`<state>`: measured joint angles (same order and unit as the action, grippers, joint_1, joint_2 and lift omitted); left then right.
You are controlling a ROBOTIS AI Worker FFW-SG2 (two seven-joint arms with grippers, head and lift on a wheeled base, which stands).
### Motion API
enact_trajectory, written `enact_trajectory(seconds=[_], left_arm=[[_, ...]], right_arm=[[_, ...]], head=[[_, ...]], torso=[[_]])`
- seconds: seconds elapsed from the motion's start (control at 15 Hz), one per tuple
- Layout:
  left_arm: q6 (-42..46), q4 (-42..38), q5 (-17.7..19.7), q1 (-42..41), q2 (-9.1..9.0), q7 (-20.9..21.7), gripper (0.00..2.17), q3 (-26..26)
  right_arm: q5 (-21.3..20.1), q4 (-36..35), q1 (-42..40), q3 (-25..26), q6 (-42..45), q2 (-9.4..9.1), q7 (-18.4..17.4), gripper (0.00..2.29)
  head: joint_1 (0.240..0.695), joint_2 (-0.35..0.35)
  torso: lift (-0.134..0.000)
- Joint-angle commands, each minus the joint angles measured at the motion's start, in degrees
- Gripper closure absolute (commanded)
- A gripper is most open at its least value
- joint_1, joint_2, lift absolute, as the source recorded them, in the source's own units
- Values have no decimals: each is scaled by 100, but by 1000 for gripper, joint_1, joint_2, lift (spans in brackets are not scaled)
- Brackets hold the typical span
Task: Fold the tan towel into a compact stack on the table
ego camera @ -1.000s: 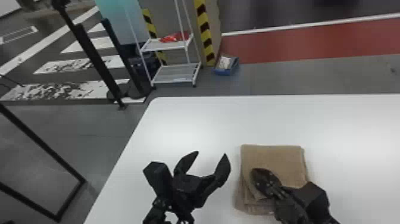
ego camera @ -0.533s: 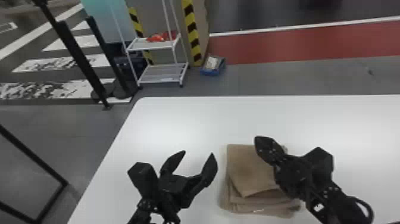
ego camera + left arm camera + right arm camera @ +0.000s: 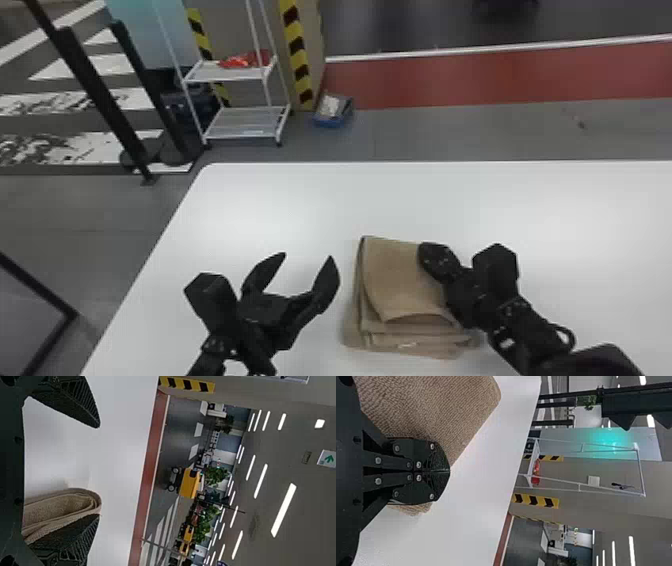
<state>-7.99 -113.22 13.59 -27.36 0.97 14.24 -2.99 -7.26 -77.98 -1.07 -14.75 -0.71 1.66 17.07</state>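
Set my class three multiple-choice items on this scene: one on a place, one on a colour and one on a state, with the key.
1. Where does the towel lie?
A. On the rack
B. On the table
C. On the floor

2. What colour is the wide strip running across the ground beyond it?
A. Red
B. Green
C. Purple

3. How are the fingers of the left hand?
A. Pressed together
B. Crossed
C. Spread apart

Key:
1. B: the head view shows its folded layers on the white top.
2. A: the band past the far edge is dull red.
3. C: a wide gap separates the two tips.
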Motion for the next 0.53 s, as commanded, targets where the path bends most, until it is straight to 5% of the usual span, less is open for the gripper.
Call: enact_trajectory(seconds=[0.0,0.2,0.27,0.4,0.47], left_arm=[[12,-16,4,-15,9,0,76,0],[12,-16,12,-33,9,0,76,-9],[12,-16,12,-33,17,0,76,-9],[12,-16,21,-33,9,0,76,0],[29,-16,12,-33,9,-9,73,0]], right_arm=[[251,-551,-288,156,409,9,-2,2186],[418,-2002,-1035,323,602,27,-99,2030],[489,-2379,-1299,385,673,45,-169,1622],[489,-2810,-1791,534,901,45,-415,414],[497,-2924,-2037,666,954,45,-521,188]], head=[[695,186],[695,179],[695,173],[695,161],[695,151]], torso=[[-113],[-113],[-113],[-113],[-113]])
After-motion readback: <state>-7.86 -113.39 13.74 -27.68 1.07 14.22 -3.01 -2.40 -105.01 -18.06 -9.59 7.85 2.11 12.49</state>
